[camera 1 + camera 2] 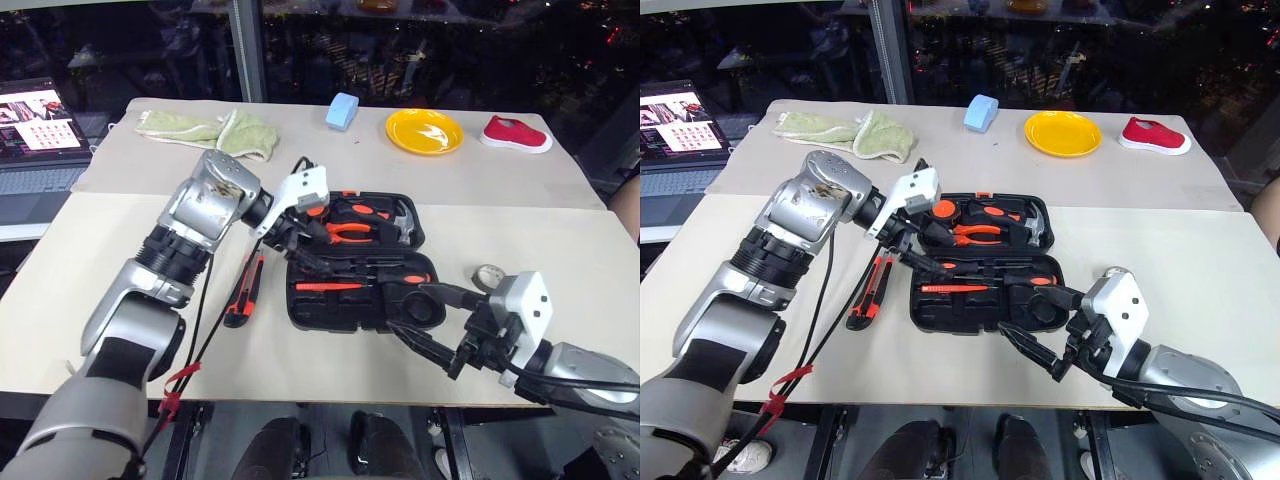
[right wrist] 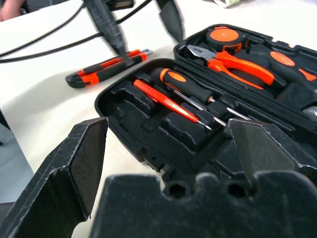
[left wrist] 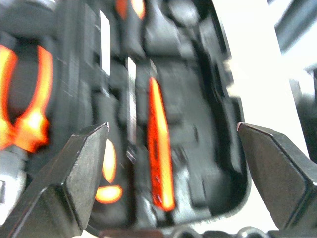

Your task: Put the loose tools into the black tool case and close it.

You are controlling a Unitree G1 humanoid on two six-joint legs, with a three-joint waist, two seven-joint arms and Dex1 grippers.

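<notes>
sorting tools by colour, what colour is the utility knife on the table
Orange and black utility knife, clearest in the right wrist view.

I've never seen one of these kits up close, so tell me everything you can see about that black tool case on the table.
The black tool case is a moulded plastic clamshell with rounded corners, lying open and flat on the pale table, its two halves side by side. Shaped recesses inside hold orange-handled pliers, a slim orange tester screwdriver and a black-and-orange screwdriver; several recesses look empty. The left gripper, open, hovers over its left part. An orange-black utility knife lies on the table just left of it.
</notes>
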